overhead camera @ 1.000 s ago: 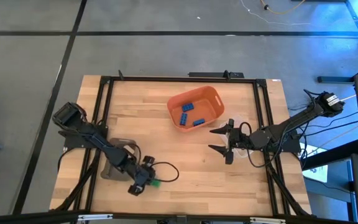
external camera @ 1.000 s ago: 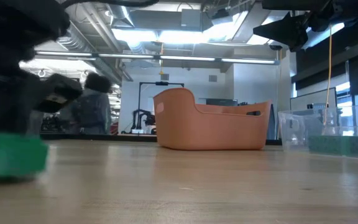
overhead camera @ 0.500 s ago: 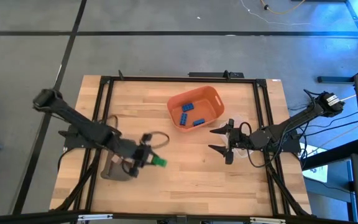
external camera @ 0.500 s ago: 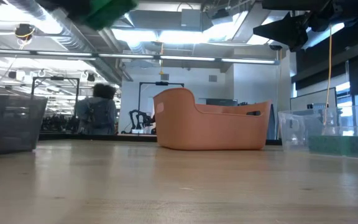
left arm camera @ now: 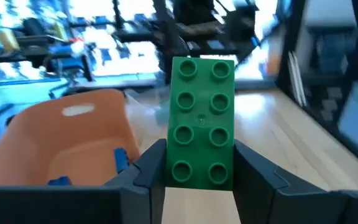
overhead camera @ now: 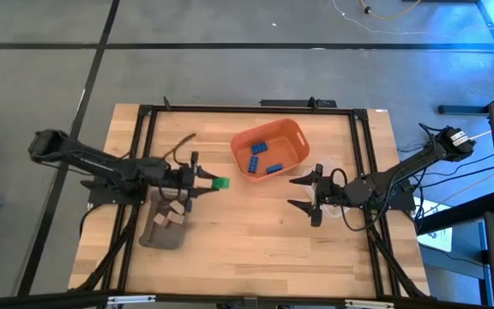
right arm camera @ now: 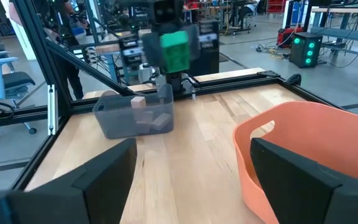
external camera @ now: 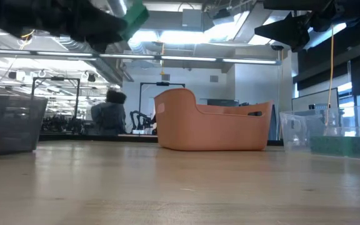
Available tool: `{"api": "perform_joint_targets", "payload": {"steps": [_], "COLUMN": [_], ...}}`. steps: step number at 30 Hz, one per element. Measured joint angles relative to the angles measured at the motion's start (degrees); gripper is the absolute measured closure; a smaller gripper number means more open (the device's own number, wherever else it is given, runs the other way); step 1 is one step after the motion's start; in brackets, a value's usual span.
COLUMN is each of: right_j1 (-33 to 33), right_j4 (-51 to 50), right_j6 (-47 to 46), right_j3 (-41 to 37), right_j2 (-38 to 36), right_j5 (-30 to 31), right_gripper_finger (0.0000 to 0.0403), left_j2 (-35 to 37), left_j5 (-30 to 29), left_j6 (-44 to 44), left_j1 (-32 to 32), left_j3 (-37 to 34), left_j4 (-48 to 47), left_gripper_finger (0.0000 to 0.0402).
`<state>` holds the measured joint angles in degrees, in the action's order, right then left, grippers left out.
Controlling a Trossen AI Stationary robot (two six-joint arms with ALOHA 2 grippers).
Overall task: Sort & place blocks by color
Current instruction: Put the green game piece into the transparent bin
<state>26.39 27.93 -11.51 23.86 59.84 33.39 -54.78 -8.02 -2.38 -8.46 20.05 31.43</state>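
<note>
Got the green block [left arm camera: 201, 122] pinched lengthwise in my left gripper [overhead camera: 206, 182], up off the worktop [overhead camera: 256, 232], long axis sticking straight out past the fingers. Orange bin [overhead camera: 268, 148] with the blues is just ahead-right. Right gripper [overhead camera: 302, 196] idles nearby, fingers spread.

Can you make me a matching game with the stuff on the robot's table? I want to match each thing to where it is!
Things:
1. green block
2. blue blocks
3. tan blocks
4. right gripper

Places or states:
A. inside the orange bin
B. open and holding nothing
C. held in the air by the left gripper
D. inside the grey tray

Pairs: 1-C, 2-A, 3-D, 4-B
</note>
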Motion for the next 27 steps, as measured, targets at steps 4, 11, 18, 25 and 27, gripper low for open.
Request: {"api": "perform_joint_targets", "payload": {"steps": [4,11,18,25,27], "right_j1": [-0.01,-0.01,-0.01,-0.01,-0.01], "right_j4": [0.02,0.04,0.06,0.08,0.08], "right_j6": [0.70,1.42,1.29,1.29,1.29], "right_j3": [0.00,0.00,0.00,0.00,0.00], "right_j2": [-0.01,0.01,0.00,-0.01,0.01], "right_j5": [0.00,0.02,0.02,0.02,0.03], "right_gripper_finger": [0.0086,0.0086,0.0086,0.0086,0.0086], "left_j2": [-0.93,-2.29,-2.27,-2.27,-2.27], "left_j5": [0.12,-0.45,-7.18,-9.07,-9.26], "left_j6": [4.48,8.25,8.43,9.27,9.09], "left_j1": [3.62,3.05,-1.47,-3.21,-3.18], "left_j3": [-5.99,-8.43,-8.43,-8.43,-8.43], "left_j4": [13.61,23.24,23.56,23.54,23.54], "left_gripper_finger": [0.0275,0.0275,0.0275,0.0275,0.0275]}}
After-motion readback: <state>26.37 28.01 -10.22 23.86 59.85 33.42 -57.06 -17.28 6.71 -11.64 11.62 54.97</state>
